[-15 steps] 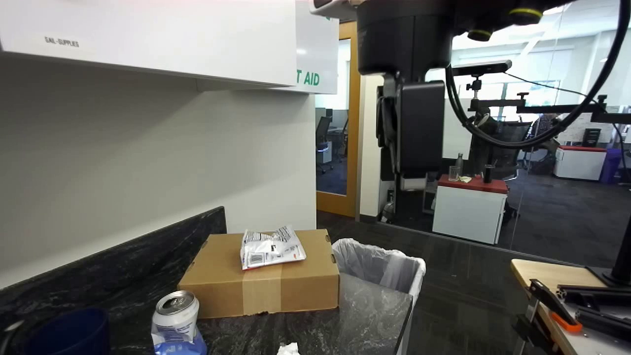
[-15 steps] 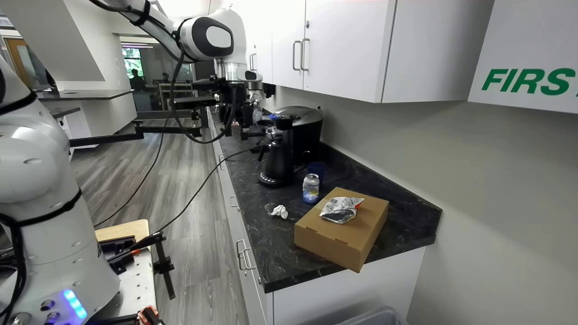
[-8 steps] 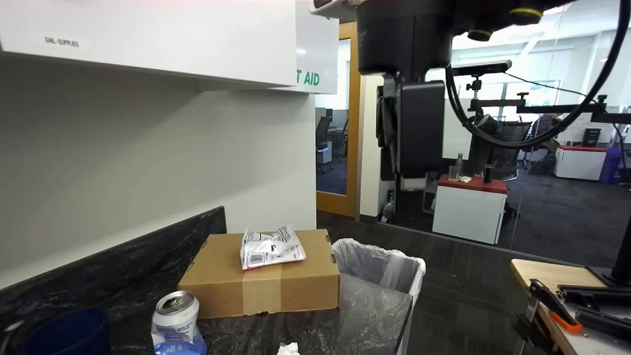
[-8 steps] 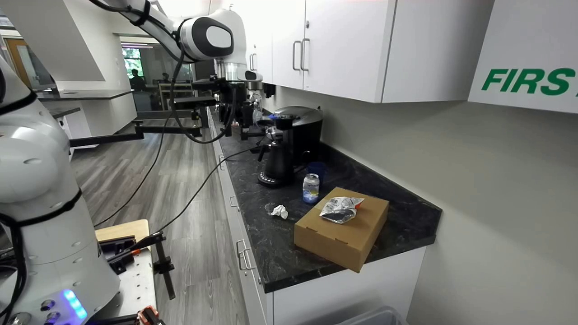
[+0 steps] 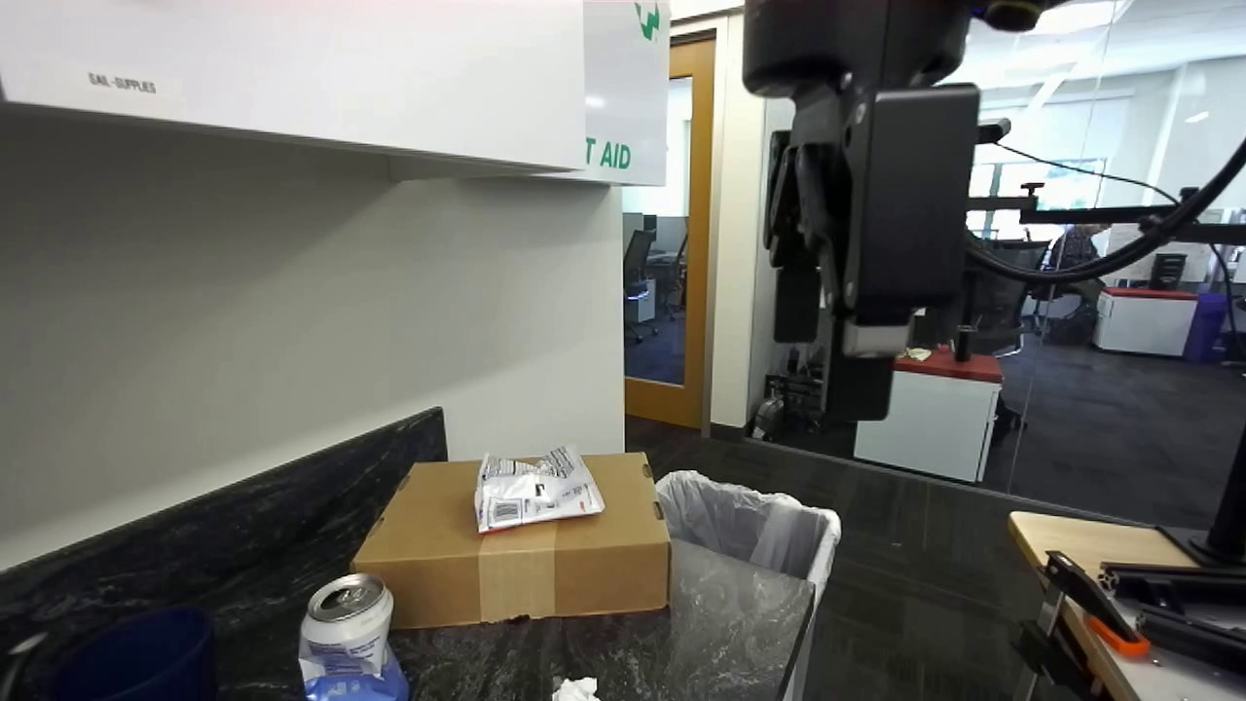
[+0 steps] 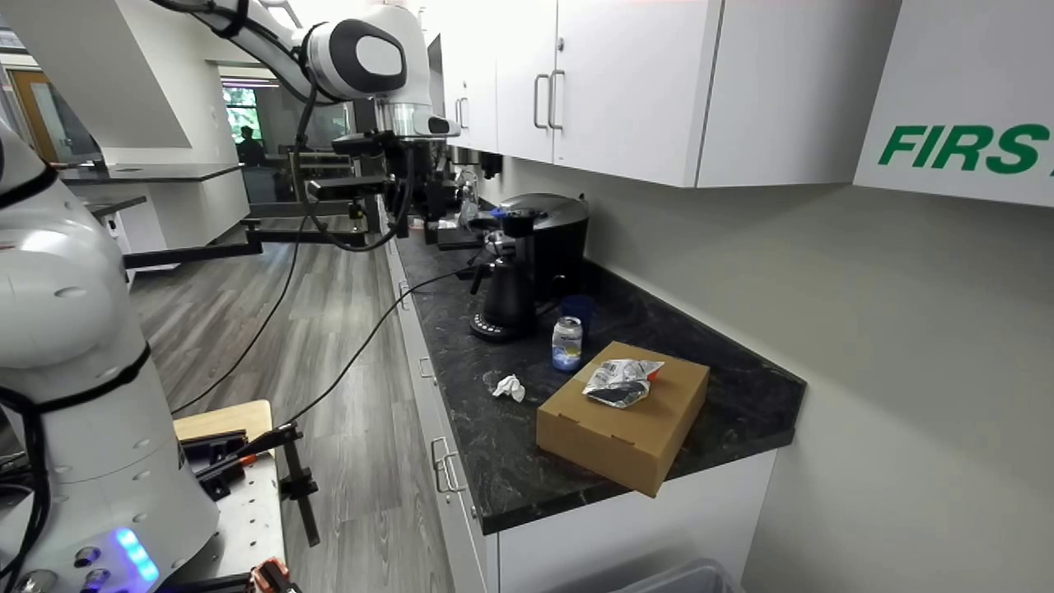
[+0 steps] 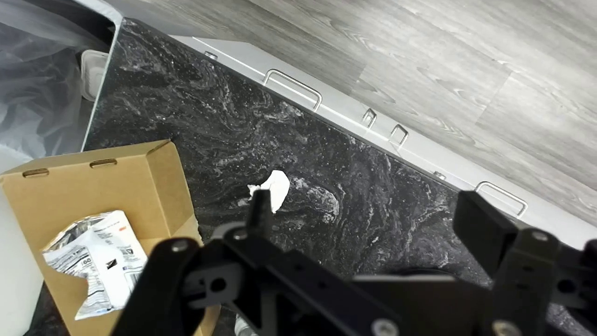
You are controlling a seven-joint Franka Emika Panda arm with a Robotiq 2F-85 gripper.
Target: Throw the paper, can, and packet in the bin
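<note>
The crumpled white paper (image 6: 510,388) lies on the dark counter; it also shows in the wrist view (image 7: 281,186), partly behind a fingertip. The silver-topped blue can (image 5: 348,633) stands upright beside the cardboard box, also in an exterior view (image 6: 566,344); only a sliver shows in the wrist view. The silver-white packet (image 5: 538,490) lies on top of the box, also in the wrist view (image 7: 112,261). The bag-lined bin (image 5: 827,535) stands below the counter's end. My gripper (image 7: 371,217) is open and empty, high above the counter; it shows in both exterior views (image 5: 827,350).
The brown cardboard box (image 5: 584,584) sits near the counter's end by the bin. A blue cup (image 5: 141,652), a black kettle (image 6: 506,301) and a coffee machine (image 6: 564,239) stand along the counter. White cabinets (image 6: 626,82) hang above.
My gripper has moved rightward in an exterior view, with its fingers now showing slightly higher; in an exterior view the arm has shifted left and slightly up. The paper has shifted very slightly.
</note>
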